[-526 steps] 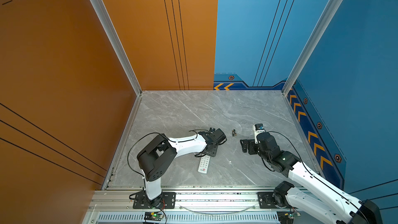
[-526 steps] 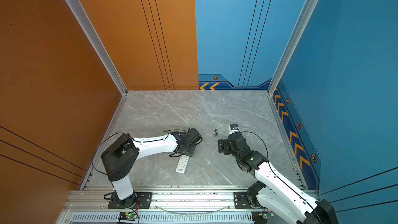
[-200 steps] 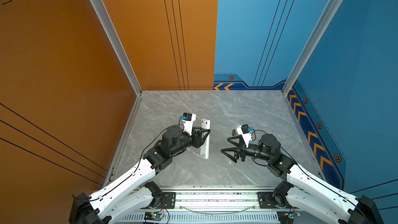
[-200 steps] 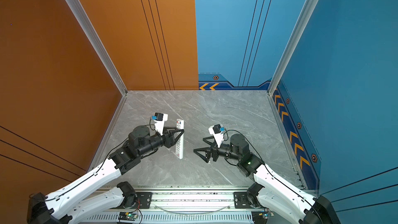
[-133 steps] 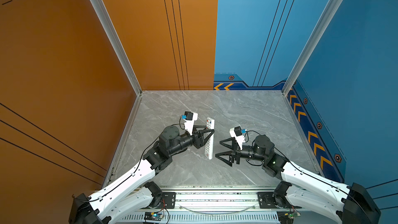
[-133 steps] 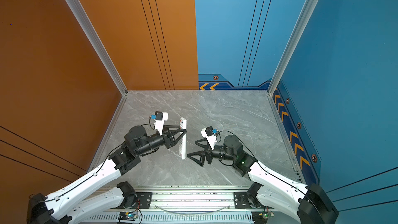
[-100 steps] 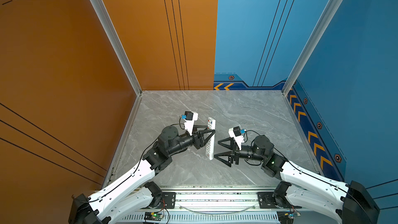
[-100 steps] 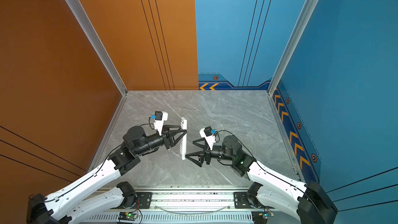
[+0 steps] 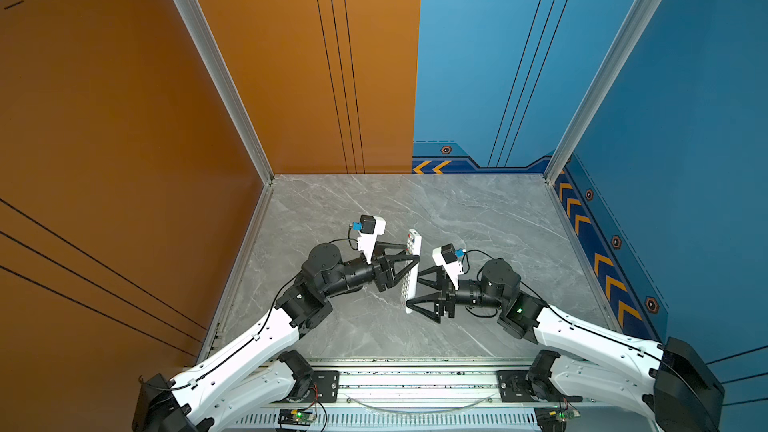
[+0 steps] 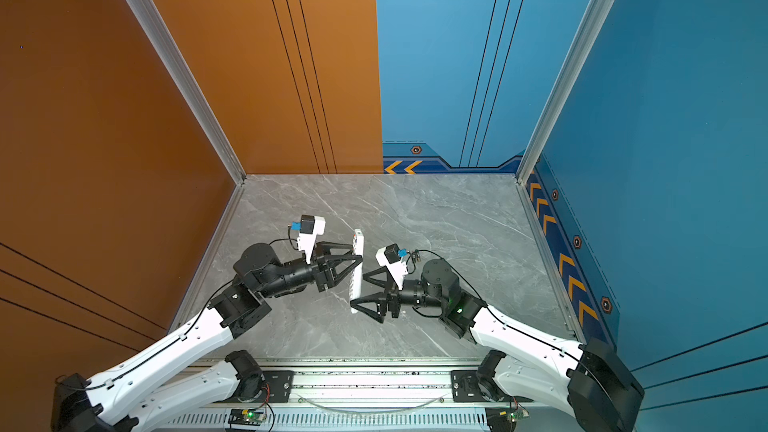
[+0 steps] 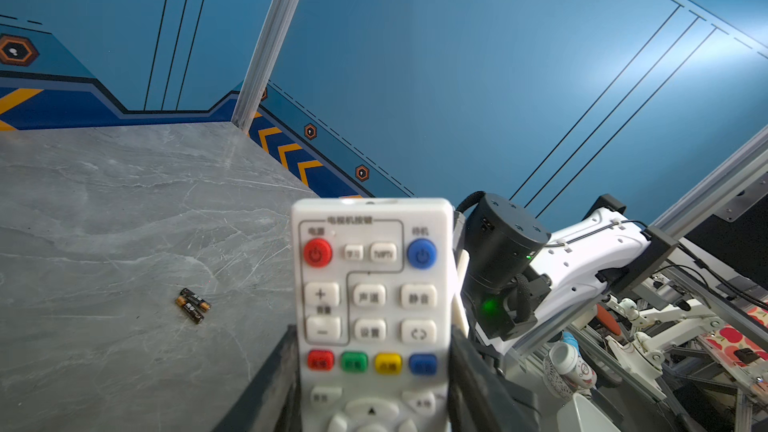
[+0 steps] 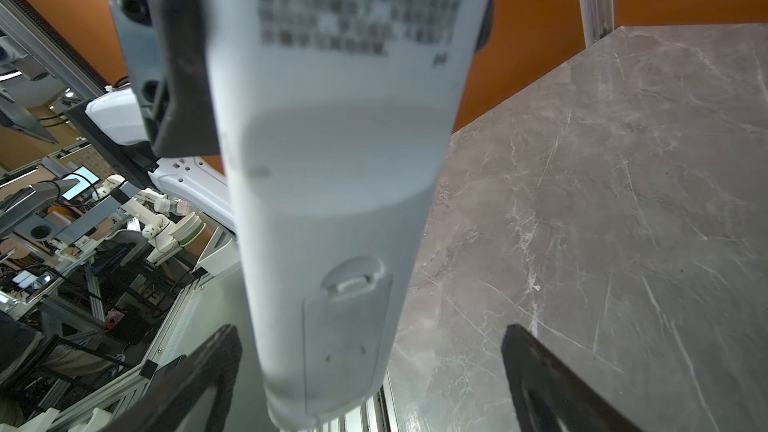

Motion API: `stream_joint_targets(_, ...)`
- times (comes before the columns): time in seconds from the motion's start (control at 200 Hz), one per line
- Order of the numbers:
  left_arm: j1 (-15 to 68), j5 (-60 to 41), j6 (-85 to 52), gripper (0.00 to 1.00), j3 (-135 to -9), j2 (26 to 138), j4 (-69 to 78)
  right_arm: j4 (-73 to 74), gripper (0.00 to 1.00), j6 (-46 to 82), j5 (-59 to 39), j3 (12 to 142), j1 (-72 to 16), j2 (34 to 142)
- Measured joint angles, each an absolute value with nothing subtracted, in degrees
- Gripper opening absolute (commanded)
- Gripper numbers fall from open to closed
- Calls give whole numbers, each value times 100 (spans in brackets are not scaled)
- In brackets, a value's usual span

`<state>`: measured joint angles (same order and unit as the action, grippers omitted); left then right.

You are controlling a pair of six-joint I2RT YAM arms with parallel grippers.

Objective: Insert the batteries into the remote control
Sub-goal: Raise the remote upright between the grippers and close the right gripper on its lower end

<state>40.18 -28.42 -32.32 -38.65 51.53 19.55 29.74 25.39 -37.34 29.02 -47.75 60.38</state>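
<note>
Remote control (image 9: 410,284) is up off the table (image 9: 478,209), lower middle of both top views, standing nearly on end with the coloured-button end uppermost. Left gripper (image 9: 413,252) is clamped across its upper half, jaws narrow on the white body. Button face looks back at the left wrist camera; the plain back with the label faces the right arm.

Right gripper (image 9: 414,289) is spread wide, one finger on either side of the remote's lower end, and I see no contact yet. In the right wrist view the battery cover (image 12: 347,326) is still shut, latch tab in place, right between those open fingers.

Batteries (image 11: 193,305) show only in the left wrist view: two dark cells with gold bands, lying touching on the grey table, well apart from the remote. I can't pick them out in the top views.

Step in hand, as I read it: presenting the remote to the right gripper; nothing loaded yet. Whether the right gripper means to take the remote over or to get onto the cover and work it loose, I can't say.
</note>
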Motion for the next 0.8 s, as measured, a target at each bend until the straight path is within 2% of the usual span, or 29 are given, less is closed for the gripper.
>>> stream_joint_targets(0.175, 4093, -3070, -3267, 0, -3865, 5196, 2080, 3175, 89, 2541, -3863, 2963, -4866, 6167)
stream_joint_targets(0.491, 4128, -3212, -3284, 0, -3865, 5221, 2169, 3326, 68, 2545, -4058, 3037, -4991, 6281)
stream_joint_targets(0.801, 4132, -3271, -3310, 0, -3865, 5218, 2226, 3568, 54, 2587, -4187, 3037, -5026, 6281)
